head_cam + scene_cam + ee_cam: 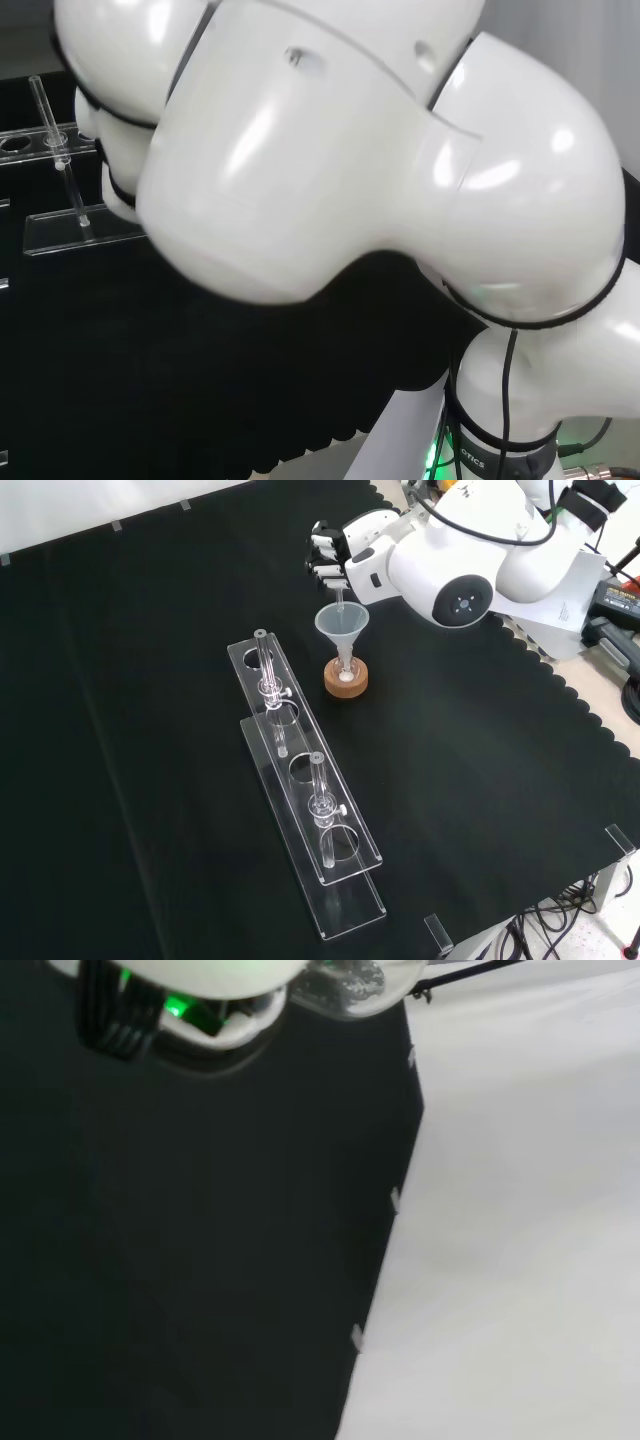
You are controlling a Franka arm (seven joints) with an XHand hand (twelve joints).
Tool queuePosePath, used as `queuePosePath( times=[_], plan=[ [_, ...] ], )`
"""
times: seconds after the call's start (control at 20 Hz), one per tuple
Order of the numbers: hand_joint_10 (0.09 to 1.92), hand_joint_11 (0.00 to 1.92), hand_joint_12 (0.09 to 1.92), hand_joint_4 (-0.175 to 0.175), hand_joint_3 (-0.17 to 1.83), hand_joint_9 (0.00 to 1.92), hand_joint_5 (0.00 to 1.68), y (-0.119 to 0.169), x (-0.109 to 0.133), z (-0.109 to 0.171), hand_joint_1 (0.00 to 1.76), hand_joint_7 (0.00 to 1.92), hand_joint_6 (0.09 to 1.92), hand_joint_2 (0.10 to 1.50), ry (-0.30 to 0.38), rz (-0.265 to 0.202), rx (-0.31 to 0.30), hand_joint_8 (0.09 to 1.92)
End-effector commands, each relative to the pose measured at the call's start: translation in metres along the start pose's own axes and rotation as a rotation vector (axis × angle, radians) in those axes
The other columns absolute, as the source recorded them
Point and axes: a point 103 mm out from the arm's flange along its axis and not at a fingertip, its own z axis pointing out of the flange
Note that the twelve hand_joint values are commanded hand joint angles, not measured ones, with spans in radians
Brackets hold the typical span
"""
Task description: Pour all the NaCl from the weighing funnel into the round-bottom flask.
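Standing on a cork ring (345,678) at mid-cloth in the front view: flask with a clear funnel (341,625) in its neck. Hand (327,556), fingers curled, pinches a thin clear piece above the funnel mouth, likely the weighing funnel. Judged light, brittle, slippery; best held by its stem.

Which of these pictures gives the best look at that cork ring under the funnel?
The front view: the cork ring stands in the open on the black cloth, below the funnel. In the head view the arm's white links cover that spot. The wrist view looks along the cloth's edge instead.
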Motion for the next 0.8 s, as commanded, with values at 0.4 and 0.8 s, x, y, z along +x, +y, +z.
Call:
queuePosePath(
  times=[0.4,0.8],
  plan=[
    [0.09,1.13,0.82,0.175,0.58,1.31,1.34,-0.0057,-0.0025,-0.0090,1.13,0.85,0.52,0.67,-0.060,0.006,-0.008,0.61],
    [0.09,1.13,0.82,0.175,0.58,1.31,1.34,-0.0051,0.0007,-0.0134,1.13,0.85,0.52,0.67,-0.080,0.003,-0.020,0.61]
  ],
)
